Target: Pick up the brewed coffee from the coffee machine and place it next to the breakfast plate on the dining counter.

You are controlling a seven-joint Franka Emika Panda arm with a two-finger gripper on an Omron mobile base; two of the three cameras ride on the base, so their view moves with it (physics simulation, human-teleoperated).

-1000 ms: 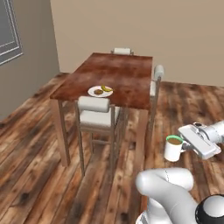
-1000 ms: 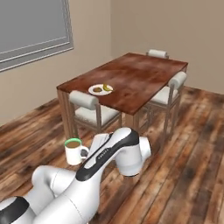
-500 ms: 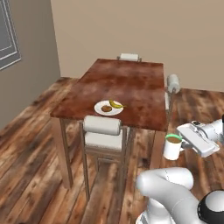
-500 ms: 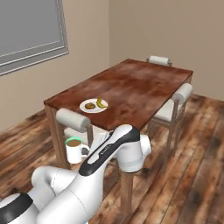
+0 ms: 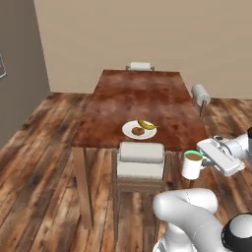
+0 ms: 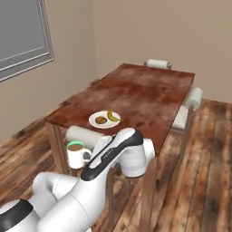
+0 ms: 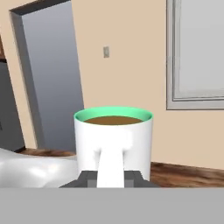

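Hand view: I see the brewed coffee upright and close, handle toward me, brown liquid just under its green rim.
Gripper: clamped on the mug handle; I hold the mug in the air, level.
Dining counter: ahead of the gripper and slightly below the mug, well apart from it.
Breakfast plate: on the counter's near edge, beyond the gripper, bearing a banana and a pastry.
Grey chair: tucked under the counter, beside the mug.

grey chairs | wood floor | window | doorway
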